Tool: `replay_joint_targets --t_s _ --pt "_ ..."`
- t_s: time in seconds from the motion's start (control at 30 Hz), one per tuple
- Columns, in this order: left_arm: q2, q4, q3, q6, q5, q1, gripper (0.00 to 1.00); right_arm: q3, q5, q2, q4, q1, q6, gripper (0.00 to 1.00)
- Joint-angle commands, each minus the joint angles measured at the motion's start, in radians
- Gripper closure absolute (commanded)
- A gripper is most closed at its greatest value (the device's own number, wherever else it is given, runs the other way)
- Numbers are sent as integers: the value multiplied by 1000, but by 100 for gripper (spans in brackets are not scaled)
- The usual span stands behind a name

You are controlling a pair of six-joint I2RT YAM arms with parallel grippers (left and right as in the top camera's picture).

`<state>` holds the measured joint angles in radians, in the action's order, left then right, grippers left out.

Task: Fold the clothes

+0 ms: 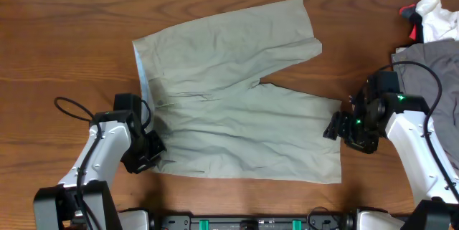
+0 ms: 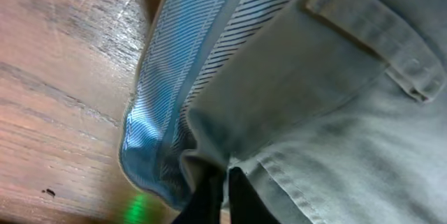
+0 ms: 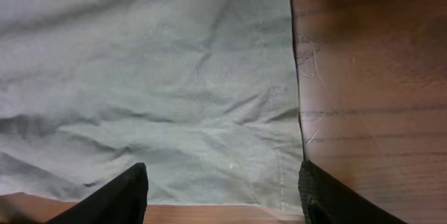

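Note:
The pale khaki-green shorts (image 1: 237,94) lie flat on the table, waistband at the left, two legs pointing right. My left gripper (image 1: 152,155) is shut on the waistband's near corner (image 2: 209,161), whose blue striped lining (image 2: 167,84) is turned up. My right gripper (image 1: 336,126) is open and empty, low over the hem of the near leg (image 3: 209,98); its fingers (image 3: 223,196) are over the middle of the hem without touching the cloth.
A darker grey garment (image 1: 430,65) lies at the right edge under the right arm. A small white-and-red cloth item (image 1: 430,16) sits at the back right. Bare wooden table (image 1: 64,51) surrounds the shorts.

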<state>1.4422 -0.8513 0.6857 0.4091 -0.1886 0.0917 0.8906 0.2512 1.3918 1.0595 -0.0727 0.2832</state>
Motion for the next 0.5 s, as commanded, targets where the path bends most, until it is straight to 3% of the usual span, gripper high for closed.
replay_joint_targets --t_s 0.0,0.2,0.3,0.37,0.47 --pt "3 -1 -3 19 -13 3 94 -2 -13 -5 2 -3 -8 31" --pt "-2 -38 35 14 -13 3 91 -24 -38 -5 3 -3 -7 28" --pt "-2 -48 46 14 -13 3 70 -47 -38 -5 2 -3 6 26" --pt "-2 -54 46 14 -13 3 50 -68 -38 -5 -2 -3 19 25" --pt "-2 -80 46 14 -13 3 42 -121 -37 -5 -5 -3 65 25"
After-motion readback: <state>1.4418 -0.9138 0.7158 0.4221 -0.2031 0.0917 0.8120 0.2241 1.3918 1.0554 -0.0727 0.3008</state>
